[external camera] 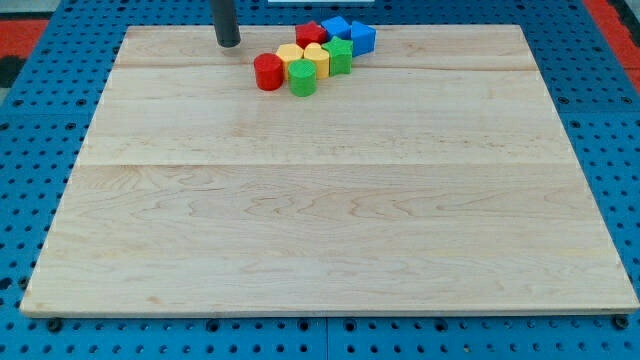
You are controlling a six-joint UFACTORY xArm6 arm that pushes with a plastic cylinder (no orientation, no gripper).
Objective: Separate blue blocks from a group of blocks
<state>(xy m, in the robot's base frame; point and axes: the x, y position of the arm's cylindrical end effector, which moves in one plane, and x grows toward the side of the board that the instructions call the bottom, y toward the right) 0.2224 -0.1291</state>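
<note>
Straight dark grey rod, my tip (229, 45)

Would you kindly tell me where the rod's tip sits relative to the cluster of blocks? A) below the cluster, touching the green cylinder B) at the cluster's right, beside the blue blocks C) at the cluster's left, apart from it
C: my tip stands to the view's left of the red cylinder, with bare board between; the blue blocks lie on the cluster's far right.

Bright even overhead light, soft faint shadows, sharp focus throughout.
</note>
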